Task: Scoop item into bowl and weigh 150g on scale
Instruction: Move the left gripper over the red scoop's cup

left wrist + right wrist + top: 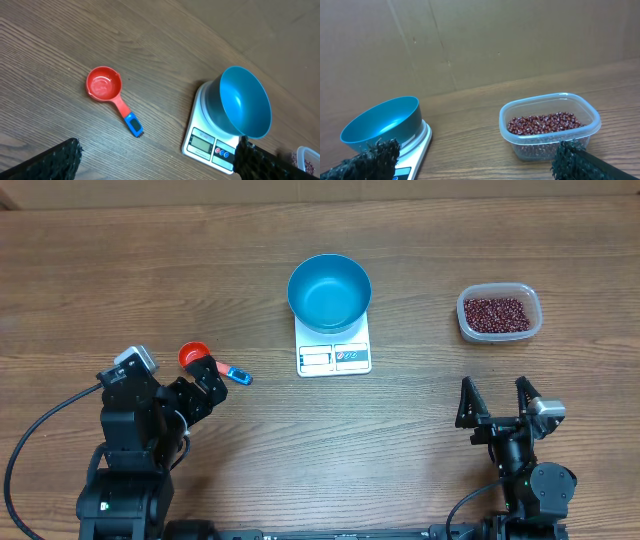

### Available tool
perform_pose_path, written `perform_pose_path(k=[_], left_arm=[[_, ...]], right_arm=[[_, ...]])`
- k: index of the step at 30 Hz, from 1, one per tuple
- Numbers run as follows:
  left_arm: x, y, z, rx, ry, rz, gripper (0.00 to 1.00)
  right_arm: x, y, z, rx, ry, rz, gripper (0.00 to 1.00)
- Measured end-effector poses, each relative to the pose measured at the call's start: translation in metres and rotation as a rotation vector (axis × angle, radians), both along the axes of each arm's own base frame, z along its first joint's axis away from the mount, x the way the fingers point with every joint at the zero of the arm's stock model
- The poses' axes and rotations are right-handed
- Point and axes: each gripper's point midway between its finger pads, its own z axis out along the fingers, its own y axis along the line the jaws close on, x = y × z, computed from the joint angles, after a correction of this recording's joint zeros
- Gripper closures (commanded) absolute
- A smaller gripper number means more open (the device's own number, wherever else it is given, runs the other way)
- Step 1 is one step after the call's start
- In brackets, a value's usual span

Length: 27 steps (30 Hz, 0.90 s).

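An empty blue bowl (329,292) stands on the white scale (334,358) at the table's middle. The item, dark red-brown beans (497,312), fills a clear tub at the right. A red scoop (194,357) with a blue-tipped handle lies at the left. My left gripper (207,383) hangs open high above the table, short of the scoop. The left wrist view shows the scoop (104,84) ahead of the left gripper (157,165), with the bowl (245,102) and scale (202,142) to its right. My right gripper (497,402) is open near the front edge. The right gripper (475,160) faces the beans (545,123) and the bowl (382,125).
The clear plastic tub (535,320) sits at the back right of the wooden table. A brown cardboard wall (480,45) stands behind the table. A black cable (40,430) loops at the left arm's base.
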Motion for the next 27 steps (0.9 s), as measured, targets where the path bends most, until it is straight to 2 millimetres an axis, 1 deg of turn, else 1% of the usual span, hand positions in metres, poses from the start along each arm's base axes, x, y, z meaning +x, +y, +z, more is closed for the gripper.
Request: perform_pose_path(k=[9,13,15,17,19,22,25,27], left_arm=[[0.001,0.001,0.002,0.020,-0.009,-0.005,0.00],[0.002,0.001,0.002,0.017,-0.012,-0.003,0.06],[0.001,0.002,0.002,-0.001,-0.008,0.017,0.06],[-0.003,0.006,-0.004,-0.028,0.019,0.067,0.05],[-0.014,0.016,-0.016,-0.072,0.080,0.179,0.03],[-0.024,0.026,-0.026,-0.103,0.130,0.284,0.01],[-0.028,0.030,-0.035,-0.111,0.173,0.333,0.00],[-0.026,0.032,-0.040,-0.111,0.192,0.354,0.00]], right_arm=[[0.000,0.000,0.000,0.000,0.000,0.000,0.00],[0.000,0.000,0.000,0.000,0.000,0.000,0.00],[0.000,0.000,0.000,0.000,0.000,0.000,0.00],[0.000,0.000,0.000,0.000,0.000,0.000,0.00],[0.000,0.000,0.000,0.000,0.000,0.000,0.00],[0.000,0.000,0.000,0.000,0.000,0.000,0.00],[0.000,0.000,0.000,0.000,0.000,0.000,0.00],[0.000,0.000,0.000,0.000,0.000,0.000,0.00]])
